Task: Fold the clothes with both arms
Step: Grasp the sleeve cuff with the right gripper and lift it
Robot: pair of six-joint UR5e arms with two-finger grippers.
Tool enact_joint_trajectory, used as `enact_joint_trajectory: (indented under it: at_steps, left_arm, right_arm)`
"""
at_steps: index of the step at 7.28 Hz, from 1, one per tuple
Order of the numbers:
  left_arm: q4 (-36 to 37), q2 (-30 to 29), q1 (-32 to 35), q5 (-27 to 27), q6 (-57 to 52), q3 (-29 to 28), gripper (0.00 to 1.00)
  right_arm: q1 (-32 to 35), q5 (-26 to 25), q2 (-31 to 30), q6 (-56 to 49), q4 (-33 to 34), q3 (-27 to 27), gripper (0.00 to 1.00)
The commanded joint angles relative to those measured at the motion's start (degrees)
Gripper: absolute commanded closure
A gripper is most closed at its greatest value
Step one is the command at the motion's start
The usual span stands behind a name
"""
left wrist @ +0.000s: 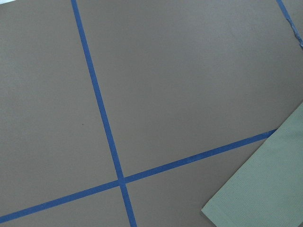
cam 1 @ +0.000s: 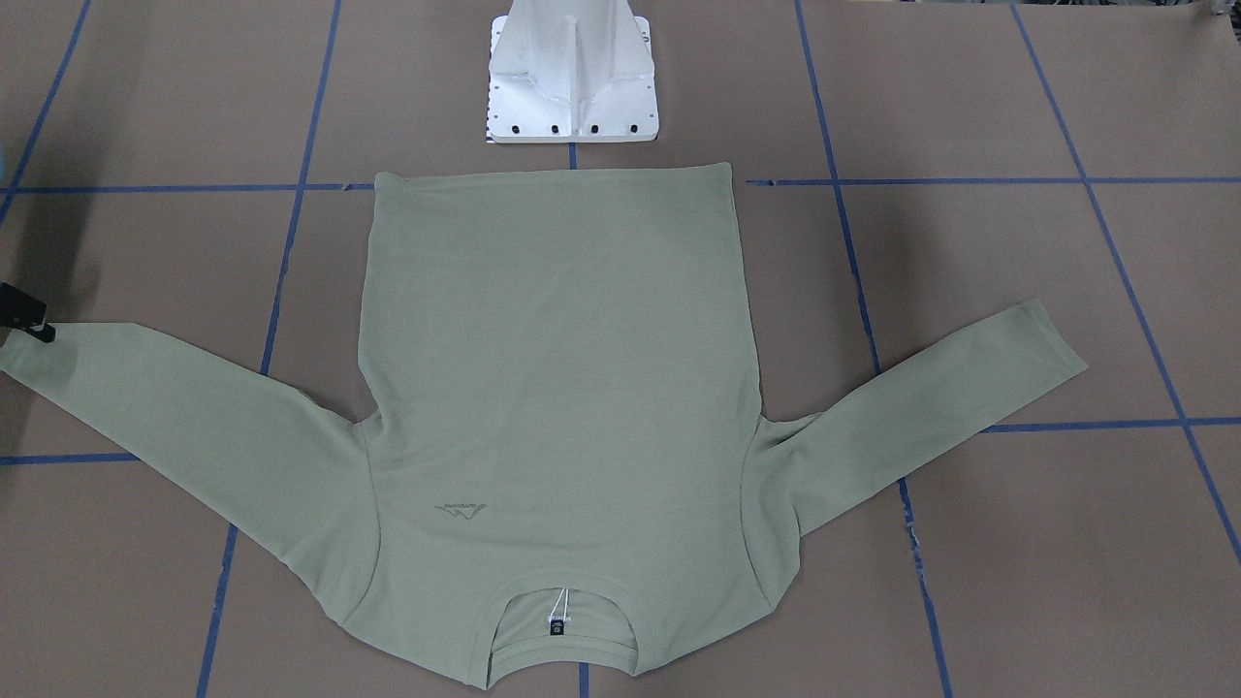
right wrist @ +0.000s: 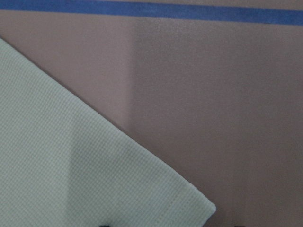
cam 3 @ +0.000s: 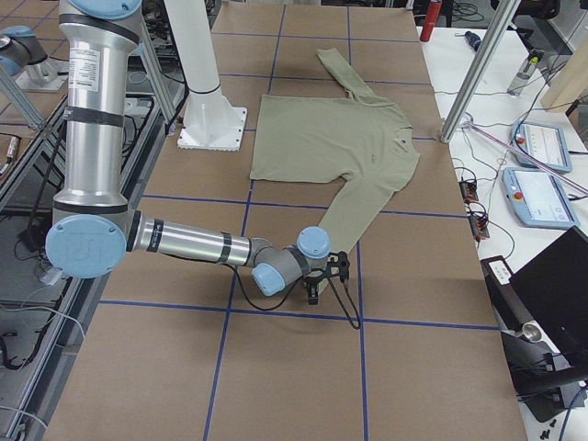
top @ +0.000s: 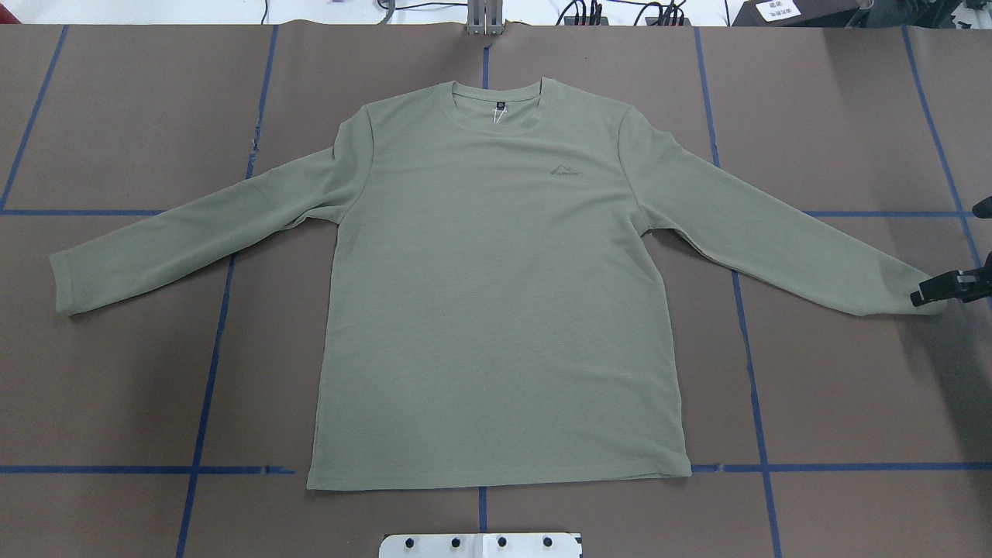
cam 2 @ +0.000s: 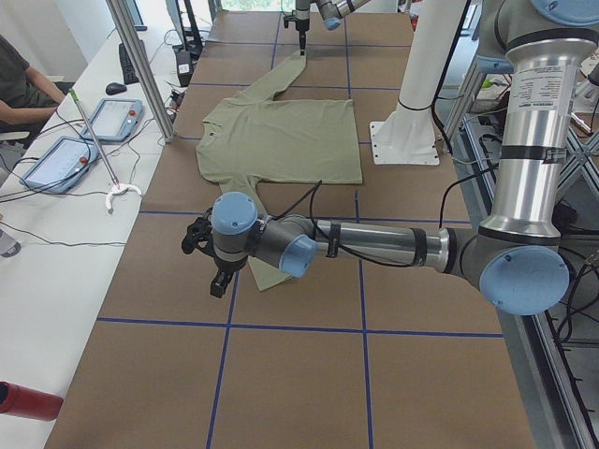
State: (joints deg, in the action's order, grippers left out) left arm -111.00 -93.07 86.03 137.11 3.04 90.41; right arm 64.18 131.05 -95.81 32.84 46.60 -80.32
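The pale sage-green shirt point(top: 496, 294) lies flat and face up on the brown table, both sleeves spread out, neck away from the robot. My right gripper point(top: 928, 297) is down on the table at the cuff of the sleeve on my right point(cam 1: 24, 354). In the right wrist view the cuff corner point(right wrist: 189, 198) lies between two dark fingertips that stand apart, so the gripper is open. My left gripper point(cam 2: 218, 283) shows only in the exterior left view, just beyond the other cuff point(cam 2: 267, 279); it is open. The left wrist view shows that cuff's corner point(left wrist: 265, 189).
The white pedestal base point(cam 1: 572, 87) stands at the shirt's hem side. Blue tape lines point(top: 209, 372) grid the table. A side table with tablets point(cam 2: 61, 159), cables and a red cylinder point(cam 2: 23, 400) runs along the far edge, with metal posts point(cam 2: 140, 65).
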Motion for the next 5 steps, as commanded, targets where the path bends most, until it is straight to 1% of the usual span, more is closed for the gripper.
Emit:
enact_joint_trajectory:
  at_steps: [1, 2, 3, 5]
  left_arm:
    - [0.00, 0.00, 0.01, 0.00, -0.06, 0.03, 0.00]
    - [0.00, 0.00, -0.07, 0.00, -0.06, 0.03, 0.00]
    - [0.00, 0.08, 0.01, 0.00, 0.03, 0.03, 0.00]
    - [0.00, 0.00, 0.01, 0.00, 0.03, -0.06, 0.00]
  right_arm:
    - [-0.02, 0.00, 0.01, 0.21, -0.01, -0.10, 0.50]
    - [0.06, 0.00, 0.01, 0.21, -0.02, -0.19, 0.67]
    - [-0.02, 0.00, -0.07, 0.21, -0.02, -0.45, 0.73]
    - [0.06, 1.31, -0.08, 0.12, 0.07, -1.41, 0.76]
